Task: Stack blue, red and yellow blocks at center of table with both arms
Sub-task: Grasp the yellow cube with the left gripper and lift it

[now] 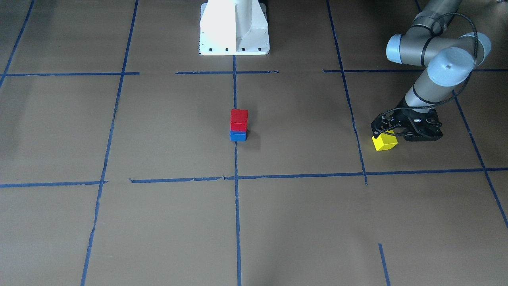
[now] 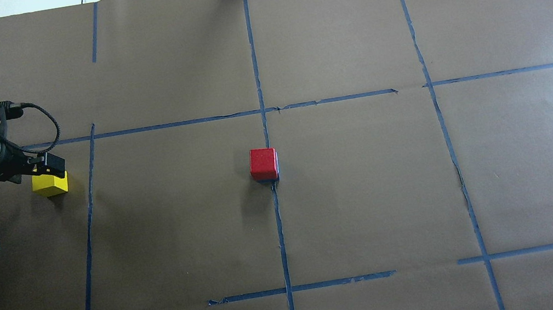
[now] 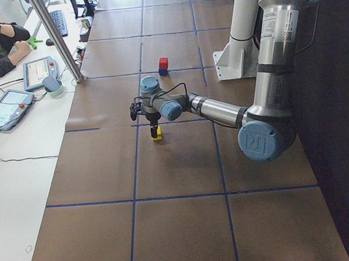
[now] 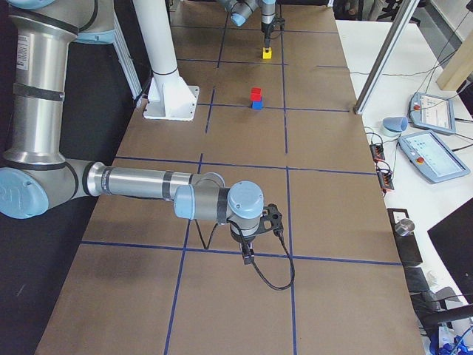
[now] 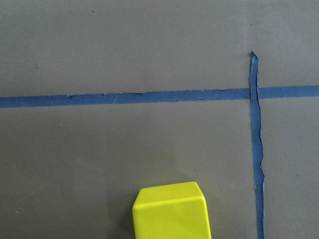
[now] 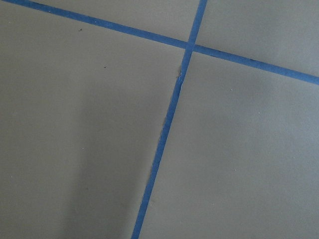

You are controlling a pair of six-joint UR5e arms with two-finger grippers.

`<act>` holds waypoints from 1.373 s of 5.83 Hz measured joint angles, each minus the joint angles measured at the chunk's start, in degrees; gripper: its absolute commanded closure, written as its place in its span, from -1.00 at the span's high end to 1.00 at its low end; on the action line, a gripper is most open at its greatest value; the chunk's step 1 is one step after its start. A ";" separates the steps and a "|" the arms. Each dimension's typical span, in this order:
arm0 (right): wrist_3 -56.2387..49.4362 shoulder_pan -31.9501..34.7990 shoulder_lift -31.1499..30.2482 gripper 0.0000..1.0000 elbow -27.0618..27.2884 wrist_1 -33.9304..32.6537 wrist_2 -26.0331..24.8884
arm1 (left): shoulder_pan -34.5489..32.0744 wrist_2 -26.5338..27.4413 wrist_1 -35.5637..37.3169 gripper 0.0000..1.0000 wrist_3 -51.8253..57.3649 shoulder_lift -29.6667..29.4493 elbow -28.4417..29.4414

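**Two blocks stacked at centre; yellow block at left hand**

The table (image 2: 373,206) is covered in brown paper gridded with blue tape (image 2: 256,69). The logo on the left arm's (image 1: 432,83) elbow cap, seen from the left end, can be made out.

The right arm (image 4: 140,181) shows only from the right end. Its hand (image 4: 247,255) points down at bare paper near a tape crossing, well apart from all the blocks. I cannot tell how its fingers stand.

The left hand (image 1: 387,129) is directly over the yellow block (image 1: 385,142), on the robot's left and well apart from the centre. I cannot tell whether the fingers are clamped on it. The left wrist view shows the block's top at its lower edge but no fingers.

The red block (image 1: 239,119) sits on the blue block (image 1: 237,136) on the centre tape line. The front view shows both, while from overhead red hides nearly all of blue.
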 measured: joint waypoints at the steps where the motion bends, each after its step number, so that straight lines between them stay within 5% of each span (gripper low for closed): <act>1: 0.00 0.00 0.00 1.00 -0.03 0.00 0.00 | 0.27 -0.02 0.00 1.00 0.05 -0.72 1.49; 4: 0.00 0.03 0.00 1.00 -0.08 0.00 0.00 | 3.33 0.18 0.00 0.96 0.18 -1.28 2.79; 6: 0.00 0.03 0.00 1.00 -0.09 0.00 0.00 | 4.09 0.34 0.00 0.53 0.26 -1.40 3.29; 8: 0.00 0.03 0.00 1.00 -0.03 0.07 0.07 | 4.14 0.12 0.33 0.41 0.27 -2.76 4.10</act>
